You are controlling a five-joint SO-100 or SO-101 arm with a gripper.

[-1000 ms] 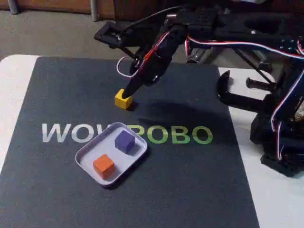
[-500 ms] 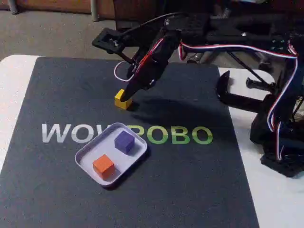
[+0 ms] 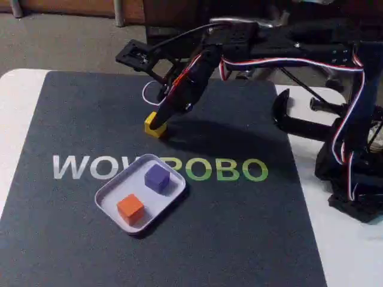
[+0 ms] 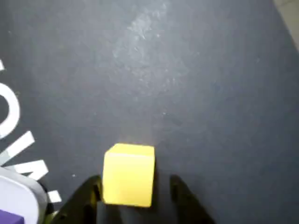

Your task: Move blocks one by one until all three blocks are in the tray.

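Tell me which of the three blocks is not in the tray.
The yellow block: it lies on the mat, while the purple block and orange block sit inside.

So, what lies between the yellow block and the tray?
In the fixed view, only bare dark mat with part of its printed lettering separates the yellow block from the tray.

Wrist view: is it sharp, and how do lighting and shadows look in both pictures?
Wrist view: soft, slightly blurred; yellow block bright, the hand a dark silhouette; a pale sheen on the mat. Fixed view: dim, grainy; the arm's diffuse shadow lies on the mat right of the block.
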